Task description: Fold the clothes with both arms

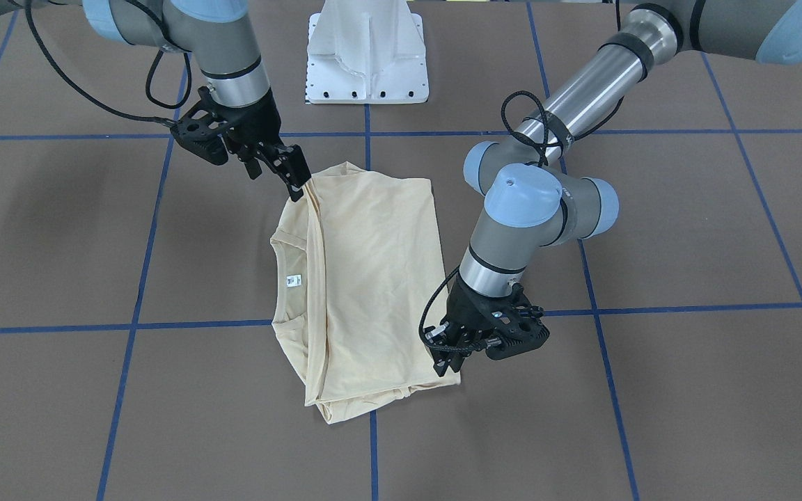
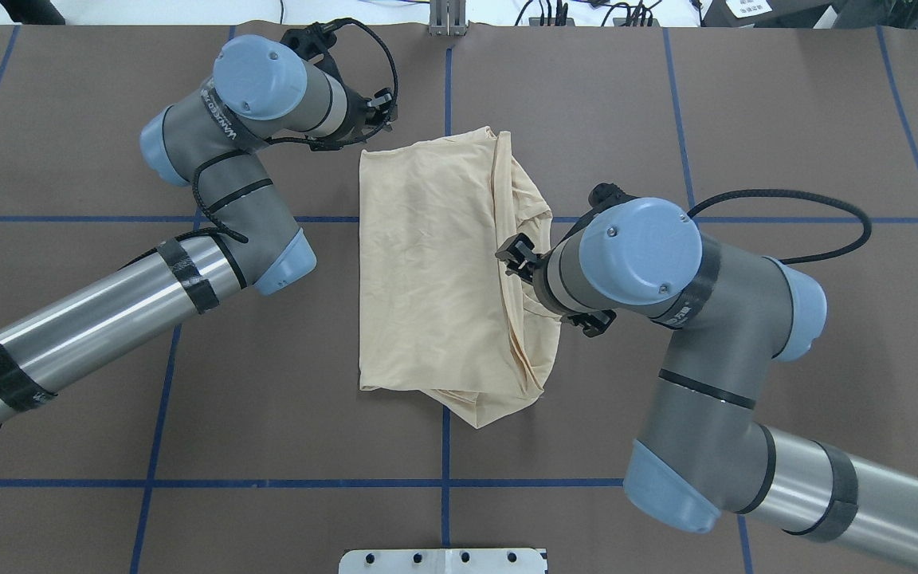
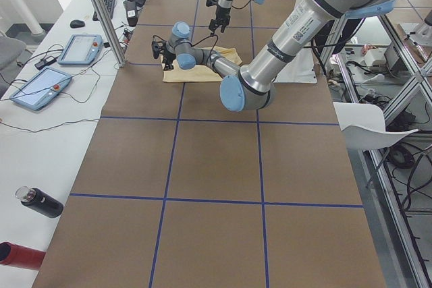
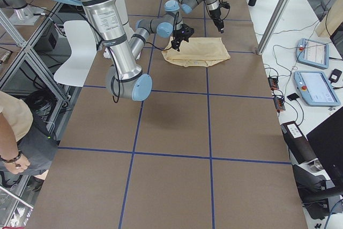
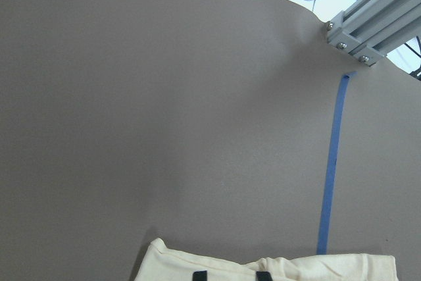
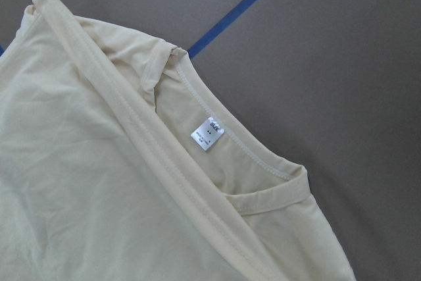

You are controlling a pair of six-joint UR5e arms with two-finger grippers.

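Observation:
The pale cream-yellow shirt lies folded on the brown table, its white neck label showing on the robot's right side. The label is hidden in the overhead view. My right gripper is open above the shirt and holds nothing. The right wrist view shows the label and the hem band. My left gripper stands at the far corner on the robot's left. Its fingertips are apart over the shirt's edge.
The white pedestal base stands behind the shirt. Blue tape lines cross the table. An aluminium post is at the far table edge. Tablets and a bottle lie on the side bench.

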